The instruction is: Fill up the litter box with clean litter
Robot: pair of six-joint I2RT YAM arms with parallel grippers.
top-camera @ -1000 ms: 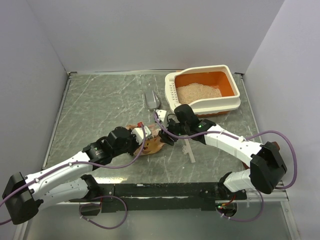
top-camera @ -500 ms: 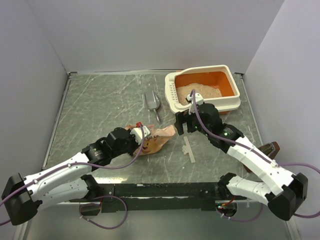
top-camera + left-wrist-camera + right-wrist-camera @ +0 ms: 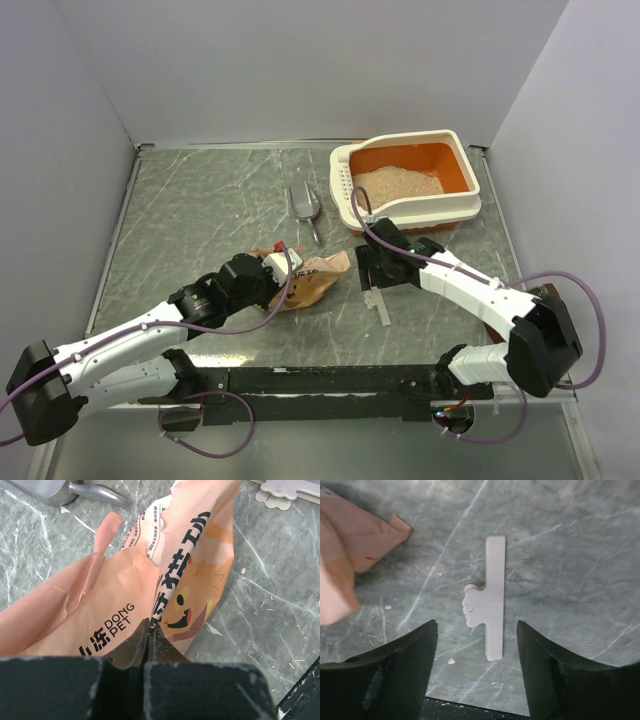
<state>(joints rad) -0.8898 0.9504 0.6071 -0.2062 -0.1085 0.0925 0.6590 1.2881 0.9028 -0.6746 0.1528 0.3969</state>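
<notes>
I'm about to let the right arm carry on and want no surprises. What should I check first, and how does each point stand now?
1. Left hand shut on the bag: ok.
2. Right hand open and empty: ok.
3. Clip lying flat, lined up below the right hand: ok.
4. Litter box upright, litter inside: ok.
5. Bag fully emptied: cannot tell.
6. Scoop apart from both hands: ok.
</notes>
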